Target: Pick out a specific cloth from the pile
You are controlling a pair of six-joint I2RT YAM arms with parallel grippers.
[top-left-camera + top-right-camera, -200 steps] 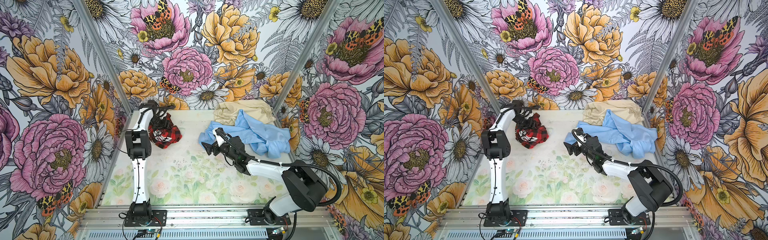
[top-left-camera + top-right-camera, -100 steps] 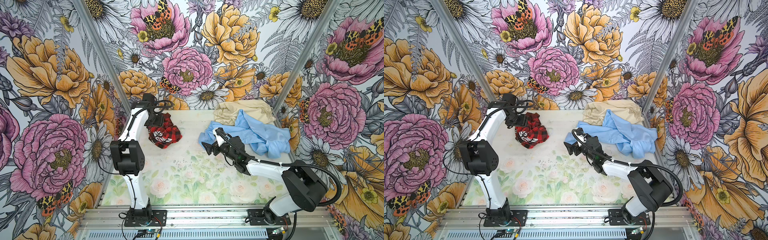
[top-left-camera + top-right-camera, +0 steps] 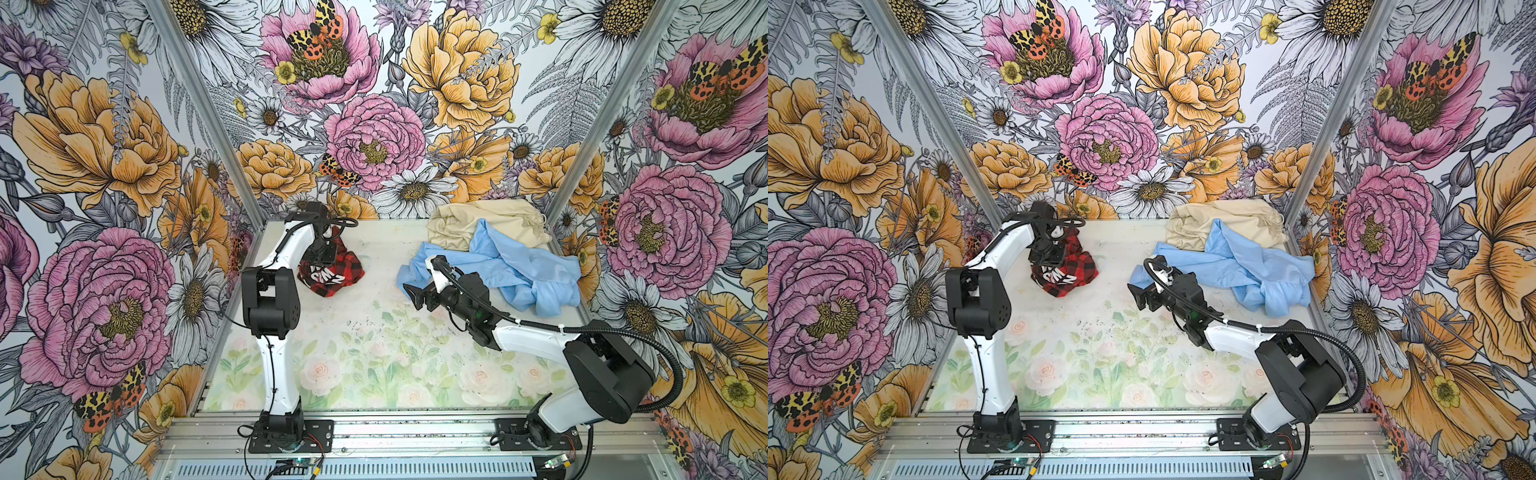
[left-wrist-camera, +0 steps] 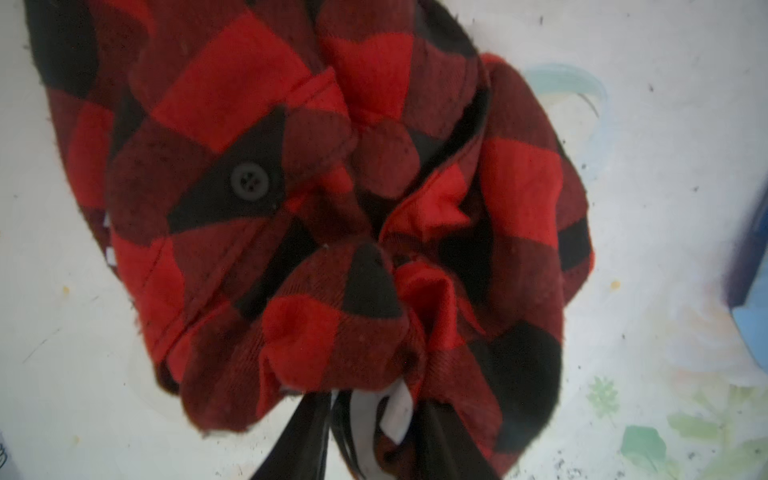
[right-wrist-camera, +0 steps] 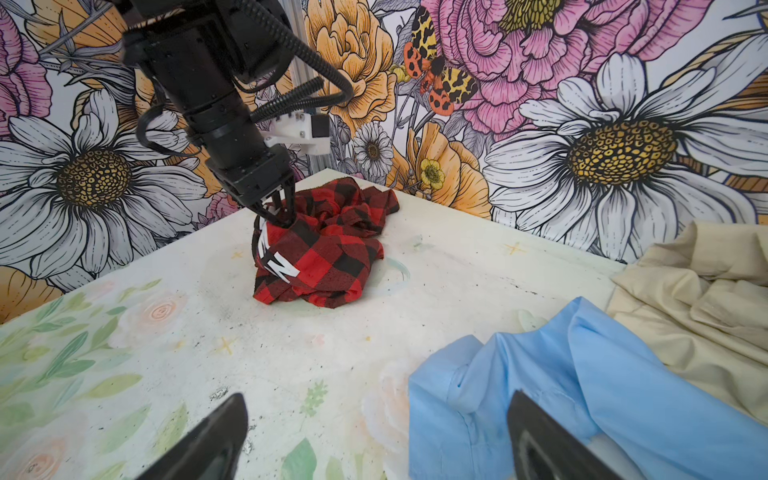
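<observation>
My left wrist camera shows little of my left gripper. Only two dark fingers are visible, cut off at the frame edge, and they are clamped on a bunched fold of the cloth with a white strip pinched in beside it. In both top views my own wrist covers the part of the fabric I am grasping. The cloth's dark patch is creased, so I cannot read its white lettering in full. The cloth sits at the far left of the table, drawn up into a peak under my fingers, and it is well apart from the pile in the far right corner. Its weave looks soft and fuzzy, in red and black squares, with a dark four-hole button on one flap. My right gripper is spread wide and holds nothing. Its fingers are cropped by the frame, and I cannot tell whether it touches the near edge of the light blue cloth. That cloth is smooth and thin, with long creases, and it lies partly over the matte, crumpled cream cloth.
</observation>
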